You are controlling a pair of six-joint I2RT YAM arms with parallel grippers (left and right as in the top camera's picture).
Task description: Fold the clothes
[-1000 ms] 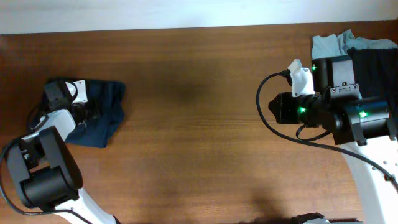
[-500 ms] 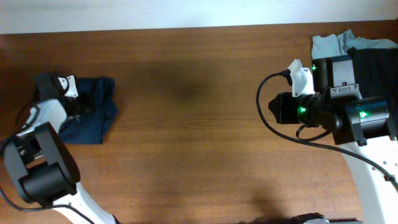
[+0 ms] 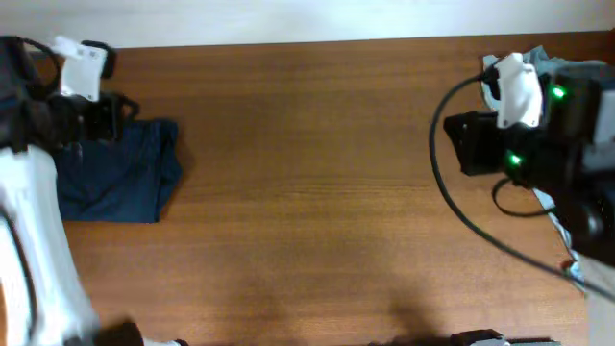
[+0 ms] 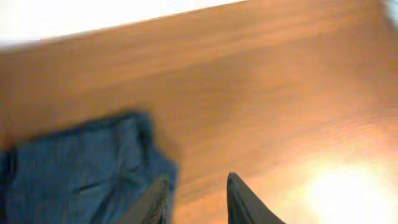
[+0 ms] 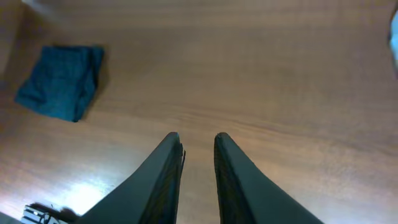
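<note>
The brown wooden table (image 3: 307, 192) fills the overhead view, mostly bare across the middle. The right arm (image 3: 538, 154) stands at the right side and the left arm (image 3: 29, 192) at the left edge. The dark navy garment (image 3: 120, 178) lies folded flat at the table's left. A pale grey-blue garment (image 3: 544, 58) shows at the far right corner, partly under the right arm. The left claw (image 4: 196, 199) has its fingers apart, empty, high above the navy garment's far edge. The right claw (image 5: 198, 168) is slightly parted, holding nothing, over bare wood.
</note>
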